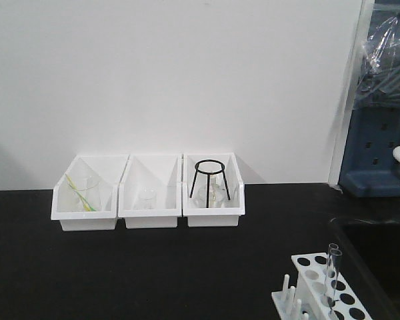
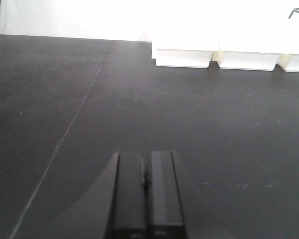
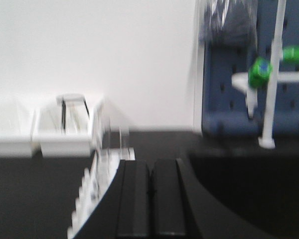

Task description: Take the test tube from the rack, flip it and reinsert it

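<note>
Rack [image 1: 311, 269] holds one clear test tube [image 1: 332, 270], standing nearly upright

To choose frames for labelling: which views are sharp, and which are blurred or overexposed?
Exterior front view: sharp enough, test tube in the rack readable. Left wrist view: the white bins are washed out, overexposed. Right wrist view: blurred throughout.

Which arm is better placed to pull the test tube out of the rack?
Right. The right end effector sits just beside the rack and tube, though that view is blurred. The left end effector faces only table, with the bins far ahead. Both are shut.
</note>
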`<state>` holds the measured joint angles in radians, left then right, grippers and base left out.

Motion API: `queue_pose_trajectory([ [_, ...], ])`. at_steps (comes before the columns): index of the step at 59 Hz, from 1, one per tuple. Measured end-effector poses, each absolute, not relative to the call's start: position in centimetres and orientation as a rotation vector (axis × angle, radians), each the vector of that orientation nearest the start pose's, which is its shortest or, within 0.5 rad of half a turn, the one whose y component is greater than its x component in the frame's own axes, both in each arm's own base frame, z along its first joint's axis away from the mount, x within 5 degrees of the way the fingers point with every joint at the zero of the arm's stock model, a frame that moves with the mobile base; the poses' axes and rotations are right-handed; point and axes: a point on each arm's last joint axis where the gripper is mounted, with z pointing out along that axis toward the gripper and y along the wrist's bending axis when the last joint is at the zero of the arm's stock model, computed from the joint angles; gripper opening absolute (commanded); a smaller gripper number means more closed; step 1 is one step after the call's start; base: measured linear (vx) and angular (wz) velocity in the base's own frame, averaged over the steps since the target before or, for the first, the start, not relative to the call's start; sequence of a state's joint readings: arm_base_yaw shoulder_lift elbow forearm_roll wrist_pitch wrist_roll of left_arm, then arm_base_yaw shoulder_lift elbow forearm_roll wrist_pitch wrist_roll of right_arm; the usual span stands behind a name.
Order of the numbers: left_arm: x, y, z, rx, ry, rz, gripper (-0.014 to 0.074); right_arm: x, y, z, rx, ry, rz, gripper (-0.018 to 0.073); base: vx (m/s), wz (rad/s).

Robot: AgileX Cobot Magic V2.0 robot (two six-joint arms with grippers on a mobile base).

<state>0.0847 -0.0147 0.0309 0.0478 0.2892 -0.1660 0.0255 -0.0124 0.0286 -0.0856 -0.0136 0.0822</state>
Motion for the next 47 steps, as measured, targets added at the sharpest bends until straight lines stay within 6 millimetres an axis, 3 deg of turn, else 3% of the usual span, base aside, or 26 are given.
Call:
queue_pose_trajectory([
  [4, 5.4, 0.6, 17.7, -0.193, 1.778, -0.013, -0.0006, 5.4, 0.2, 22.2, -0.013, 1.420, 0.032, -0.0006, 0.00, 0.00],
  [11, 5.4, 0.6, 17.7, -0.193, 1.778, -0.013, -0.0006, 4.7, 0.2, 29.6, -0.025, 1.250, 0.023, -0.0006, 0.00, 0.01],
  [16, 5.4, 0.6, 17.7, -0.193, 1.778, -0.013, -0.0006, 6.2, 0.3, 33.9, -0.055, 1.226, -0.013, -0.0006, 0.00, 0.00],
  [21, 5.4, 0.6, 17.7, -0.193, 1.778, -0.013, -0.0006, 8.9, 0.3, 36.0, -0.071, 1.280, -0.030, -0.0006, 0.00, -0.01],
  [27, 5.4, 0.6, 17.7, -0.193, 1.778, -0.013, -0.0006, 12.6, 0.4, 36.5, -0.077, 1.387, -0.030, -0.0004, 0.00, 0.00],
  [34, 5.4, 0.6, 17.7, -0.193, 1.778, -0.013, -0.0006, 15.9, 0.5, 35.3, -0.082, 1.502, -0.028, 0.0003, 0.00, 0.00],
  [47, 5.4, 0.6, 17.7, -0.193, 1.778, -0.013, -0.0006, 17.1, 0.6, 34.6, -0.084, 1.539, -0.025, 0.0134, 0.00, 0.00],
])
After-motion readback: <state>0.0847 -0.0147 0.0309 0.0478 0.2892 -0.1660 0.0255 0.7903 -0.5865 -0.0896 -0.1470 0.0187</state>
